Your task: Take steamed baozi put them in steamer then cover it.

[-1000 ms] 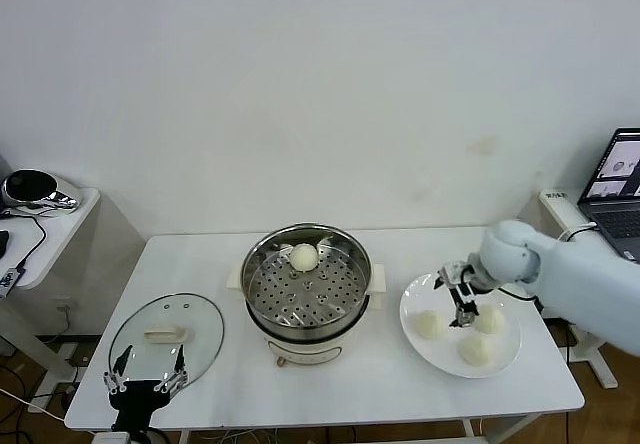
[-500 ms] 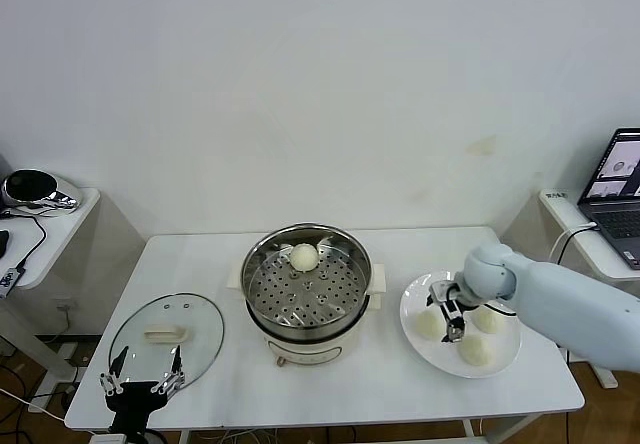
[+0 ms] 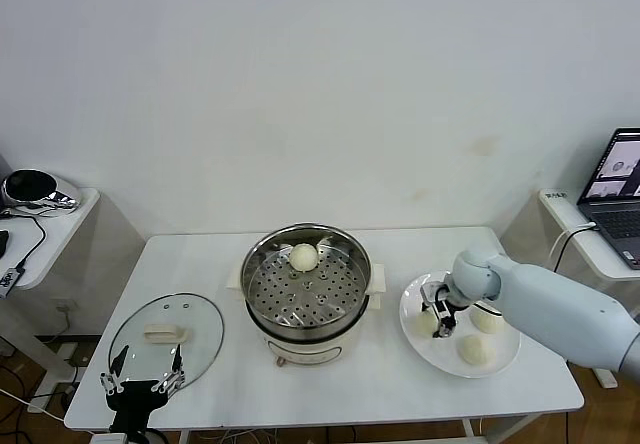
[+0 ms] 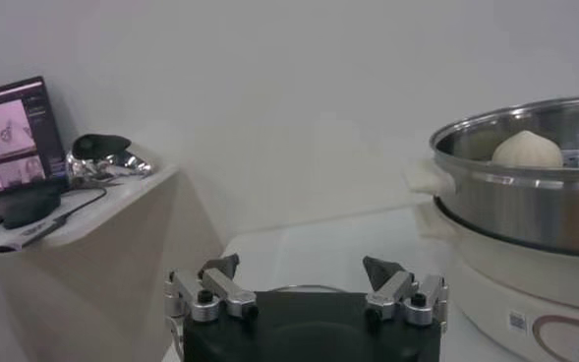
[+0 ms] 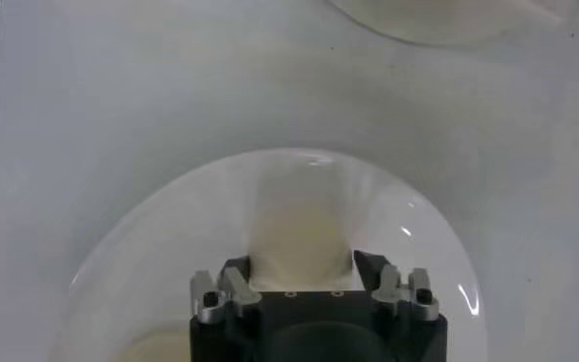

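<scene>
Since a second ago the right gripper (image 3: 436, 319) has slid left across the white plate (image 3: 505, 356), its jaws now closing on the leftmost baozi (image 5: 301, 236). At the desk's near left edge the left gripper (image 3: 140, 382) hangs, jaws wide, over the cover (image 3: 167, 335). Farther back, at centre, the steamer (image 3: 306, 289) holds one bun (image 3: 304, 256).

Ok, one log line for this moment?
right gripper: closing on pale round baozi on flat white plate | left gripper: open, idle
</scene>
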Motion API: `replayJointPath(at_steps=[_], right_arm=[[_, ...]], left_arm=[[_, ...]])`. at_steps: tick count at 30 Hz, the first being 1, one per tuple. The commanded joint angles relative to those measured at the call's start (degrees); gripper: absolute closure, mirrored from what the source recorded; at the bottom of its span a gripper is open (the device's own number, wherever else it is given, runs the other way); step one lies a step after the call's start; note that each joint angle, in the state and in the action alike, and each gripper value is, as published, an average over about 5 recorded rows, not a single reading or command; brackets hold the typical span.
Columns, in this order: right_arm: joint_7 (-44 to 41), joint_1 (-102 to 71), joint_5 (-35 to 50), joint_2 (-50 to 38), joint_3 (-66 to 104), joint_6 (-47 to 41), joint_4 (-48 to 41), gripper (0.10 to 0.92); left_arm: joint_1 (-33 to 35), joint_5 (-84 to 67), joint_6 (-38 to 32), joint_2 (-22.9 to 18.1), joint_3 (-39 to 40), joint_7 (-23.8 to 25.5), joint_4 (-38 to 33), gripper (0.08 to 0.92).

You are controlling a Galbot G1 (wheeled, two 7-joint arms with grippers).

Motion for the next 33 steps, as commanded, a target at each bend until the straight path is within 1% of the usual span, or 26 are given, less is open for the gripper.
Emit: replayJointPath(at_steps=[1, 5, 10, 15, 19, 23, 29, 33], right_arm=[[-0.42, 0.1, -0.01, 0.0, 0.41, 0.06, -0.04, 0.452], [-1.23, 4.58, 2.8, -3.3, -0.65, -0.34, 3.2, 0.449], [-1.95, 16.92, 9.55, -7.13, -6.6, -1.66, 7.64, 0.441], [-1.87, 32.26, 16.48, -6.67, -14.53, -3.69, 9.92, 0.438], [-1.56, 43.51, 21.93, -2.06, -19.62, -5.33, 10.42, 0.432], [-0.44, 49.09, 27.45, 4.58, -21.77, -7.66, 10.37, 0.431], [3.01, 48.38, 35.5, 15.9, -22.18, -12.38, 8.89, 0.431], [5.0, 44.58, 38.14, 23.42, -22.17, -15.01, 6.98, 0.431]], left_arm=[[0.05, 0.05, -0.02, -0.03, 0.11, 0.01, 0.12, 0.177], [-0.08, 0.04, 0.02, 0.05, 0.17, 0.03, 0.04, 0.177], [-0.47, 0.0, 0.1, 0.15, 0.42, 0.05, 0.09, 0.177], [-1.18, 0.02, 0.18, 0.31, 1.06, 0.08, 0.39, 0.177], [-1.45, -0.16, 0.18, 0.67, 1.08, 0.09, 0.19, 0.177], [-1.51, -0.44, 0.14, 1.02, 0.96, 0.07, 0.08, 0.177], [-1.87, -0.58, 0.02, 1.21, 0.43, 0.0, 0.33, 0.177], [-1.87, -0.6, -0.25, 1.04, 0.26, -0.1, 0.98, 0.177]])
